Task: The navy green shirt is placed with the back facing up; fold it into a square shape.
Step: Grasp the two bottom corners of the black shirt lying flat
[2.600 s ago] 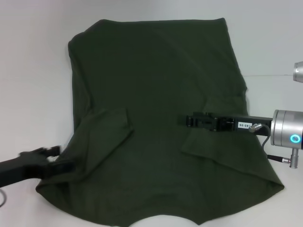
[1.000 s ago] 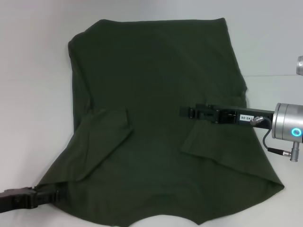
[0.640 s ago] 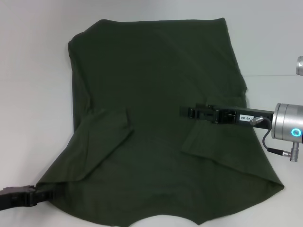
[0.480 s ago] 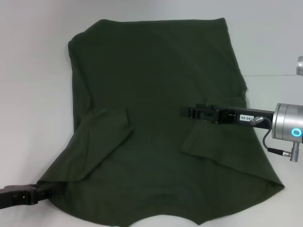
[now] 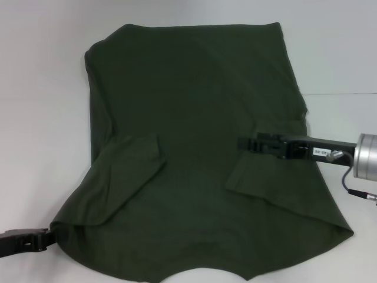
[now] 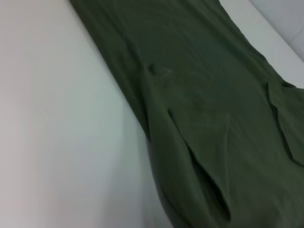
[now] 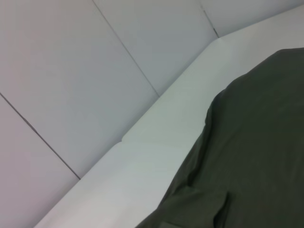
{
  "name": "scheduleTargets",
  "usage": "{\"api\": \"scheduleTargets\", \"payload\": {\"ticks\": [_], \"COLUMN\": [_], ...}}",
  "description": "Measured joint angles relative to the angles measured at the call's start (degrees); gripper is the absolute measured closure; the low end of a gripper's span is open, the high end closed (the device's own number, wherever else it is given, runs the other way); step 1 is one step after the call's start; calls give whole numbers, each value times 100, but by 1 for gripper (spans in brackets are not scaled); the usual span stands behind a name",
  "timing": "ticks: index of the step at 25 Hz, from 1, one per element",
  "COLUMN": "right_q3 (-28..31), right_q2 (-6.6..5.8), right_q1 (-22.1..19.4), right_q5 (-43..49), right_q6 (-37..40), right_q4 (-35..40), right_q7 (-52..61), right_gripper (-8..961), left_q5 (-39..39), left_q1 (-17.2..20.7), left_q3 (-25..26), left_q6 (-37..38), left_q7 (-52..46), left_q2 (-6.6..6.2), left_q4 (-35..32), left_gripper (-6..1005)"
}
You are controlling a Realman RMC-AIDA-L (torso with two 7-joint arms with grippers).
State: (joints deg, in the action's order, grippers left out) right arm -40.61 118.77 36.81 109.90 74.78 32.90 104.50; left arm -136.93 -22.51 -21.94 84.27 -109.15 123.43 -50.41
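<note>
Two arms flank the shirt (image 5: pixel 194 135): we note left gripper (image 5: pixel 44 240) touching its near-left corner, right gripper (image 5: pixel 246 143) over mid-right; finger openings unclear.

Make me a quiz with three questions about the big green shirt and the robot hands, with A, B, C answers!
1. Where is the left gripper?
A. At the near left corner of the navy green shirt
B. At the shirt's far edge
C. On the middle of the shirt

2. How many sleeves are folded in onto the shirt?
A. None
B. One
C. Two

3. Where is the right gripper?
A. Out over the shirt, by the right sleeve
B. On the bare white table
C. Out of sight

Answers:
1. A, the head view shows it at the shirt's near left corner.
2. C, a flap lies on each side, left sleeve and right sleeve.
3. A, its black tip reaches in over the fabric above the right flap.
</note>
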Motion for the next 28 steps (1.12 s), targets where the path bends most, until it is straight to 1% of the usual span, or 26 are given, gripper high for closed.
{"api": "scheduleTargets", "payload": {"ticks": [3, 5, 8, 11, 14, 17, 22, 28], "right_q3": [0, -3, -7, -9, 0, 37, 47, 72], "right_q2": [-24, -74, -197, -368, -456, -496, -577, -645], "right_q1": [-120, -225, -361, -515, -694, -925, -1210, -1486], "right_q5": [11, 16, 25, 194, 572, 927, 1244, 1296], "right_q6": [8, 52, 281, 552, 647, 730, 862, 875], "right_q4": [69, 100, 111, 183, 395, 723, 1070, 1224], "right_q7": [0, 20, 104, 429, 911, 1401, 1975, 2156], "right_gripper": [25, 26, 26, 26, 26, 26, 26, 26], "left_q5": [47, 88, 111, 145, 271, 329, 394, 447], "left_q1": [-7, -20, -63, -105, -116, -127, -140, -140], "left_q3": [9, 0, -4, -6, -8, -10, -12, -13], "left_q6": [45, 52, 54, 55, 56, 60, 11, -3], "left_q7": [-1, -2, -1, -1, 0, 13, 38, 53], "left_q2": [9, 17, 29, 36, 40, 41, 47, 49], "left_q4": [-8, -5, 8, 12, 85, 158, 272, 315], "left_gripper": [926, 978, 977, 976, 976, 975, 976, 976]}}
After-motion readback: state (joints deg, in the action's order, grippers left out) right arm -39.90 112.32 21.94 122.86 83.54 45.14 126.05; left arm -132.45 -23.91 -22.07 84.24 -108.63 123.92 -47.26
